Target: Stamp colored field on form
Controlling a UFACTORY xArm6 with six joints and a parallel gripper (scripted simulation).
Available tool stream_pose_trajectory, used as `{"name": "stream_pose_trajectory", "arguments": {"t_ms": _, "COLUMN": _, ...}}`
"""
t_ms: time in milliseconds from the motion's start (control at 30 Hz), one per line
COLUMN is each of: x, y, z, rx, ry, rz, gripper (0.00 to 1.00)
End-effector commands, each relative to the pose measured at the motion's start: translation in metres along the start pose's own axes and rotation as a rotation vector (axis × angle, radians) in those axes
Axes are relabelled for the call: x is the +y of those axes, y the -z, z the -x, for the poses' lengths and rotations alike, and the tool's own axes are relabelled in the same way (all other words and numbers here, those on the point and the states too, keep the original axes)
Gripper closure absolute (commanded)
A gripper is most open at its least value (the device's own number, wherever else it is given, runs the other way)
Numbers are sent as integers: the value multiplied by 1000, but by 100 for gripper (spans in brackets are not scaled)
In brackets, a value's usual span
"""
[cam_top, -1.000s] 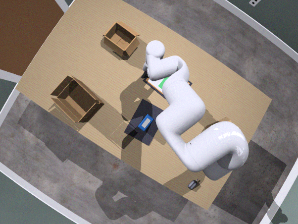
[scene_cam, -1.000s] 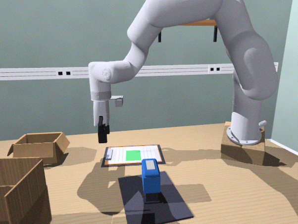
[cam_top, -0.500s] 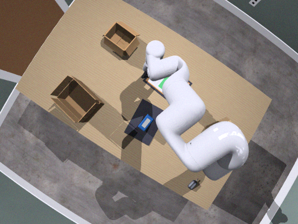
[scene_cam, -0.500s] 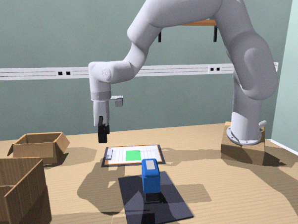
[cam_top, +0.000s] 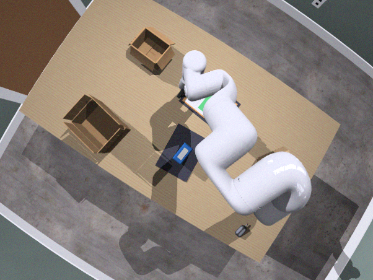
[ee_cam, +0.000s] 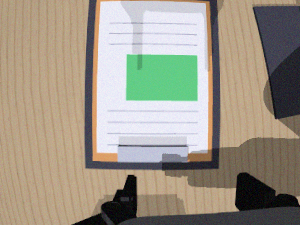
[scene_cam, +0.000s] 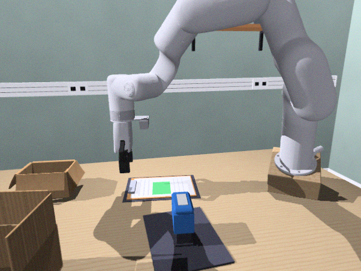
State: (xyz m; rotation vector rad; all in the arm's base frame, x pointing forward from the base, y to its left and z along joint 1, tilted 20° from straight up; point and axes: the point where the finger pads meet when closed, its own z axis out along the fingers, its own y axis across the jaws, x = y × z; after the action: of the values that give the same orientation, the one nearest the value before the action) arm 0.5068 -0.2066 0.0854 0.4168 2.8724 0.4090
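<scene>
A blue stamp point(cam_top: 182, 153) point(scene_cam: 183, 212) with a grey top stands upright on a dark mat point(cam_top: 173, 137) point(scene_cam: 210, 240) point(ee_cam: 282, 35). The form point(scene_cam: 141, 187) point(ee_cam: 159, 128) lies on a clipboard behind the mat, with a green field point(cam_top: 204, 104) point(scene_cam: 161, 187) point(ee_cam: 162, 78) in its middle. My gripper point(scene_cam: 124, 163) point(ee_cam: 187, 191) is open and empty. It hangs in the air above the clip end of the clipboard, well left of and behind the stamp. In the overhead view the arm hides the gripper and most of the form.
Two open cardboard boxes stand on the table, one at the far left point(cam_top: 152, 47) point(scene_cam: 48, 177) and a larger one at the near left point(cam_top: 94, 125) point(scene_cam: 24, 228). The arm's base point(scene_cam: 295, 171) stands on a block at the right. A small grey object point(cam_top: 241, 230) lies near the table edge.
</scene>
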Motion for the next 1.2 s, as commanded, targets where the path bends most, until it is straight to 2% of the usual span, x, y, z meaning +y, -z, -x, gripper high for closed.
{"name": "stream_pose_trajectory", "arguments": {"t_ms": 0, "x": 0, "y": 3, "z": 2, "rx": -5, "ry": 15, "rz": -1, "gripper": 0}}
{"name": "stream_pose_trajectory", "arguments": {"t_ms": 200, "x": 0, "y": 19, "z": 4, "rx": -7, "ry": 240, "rz": 2, "gripper": 0}}
{"name": "stream_pose_trajectory", "arguments": {"t_ms": 500, "x": 1, "y": 72, "z": 7, "rx": -5, "ry": 737, "rz": -9, "gripper": 0}}
{"name": "stream_pose_trajectory", "arguments": {"t_ms": 567, "x": 1, "y": 72, "z": 7, "rx": -5, "ry": 737, "rz": -9, "gripper": 0}}
{"name": "stream_pose_trajectory", "arguments": {"t_ms": 600, "x": 1, "y": 79, "z": 7, "rx": -5, "ry": 886, "rz": -10, "gripper": 0}}
{"name": "stream_pose_trajectory", "arguments": {"t_ms": 800, "x": 0, "y": 108, "z": 5, "rx": 3, "ry": 1162, "rz": -20, "gripper": 0}}
{"name": "stream_pose_trajectory", "arguments": {"t_ms": 1067, "x": 0, "y": 118, "z": 3, "rx": -4, "ry": 1561, "rz": -6, "gripper": 0}}
{"name": "stream_pose_trajectory", "arguments": {"t_ms": 1167, "x": 0, "y": 118, "z": 3, "rx": -6, "ry": 1577, "rz": -4, "gripper": 0}}
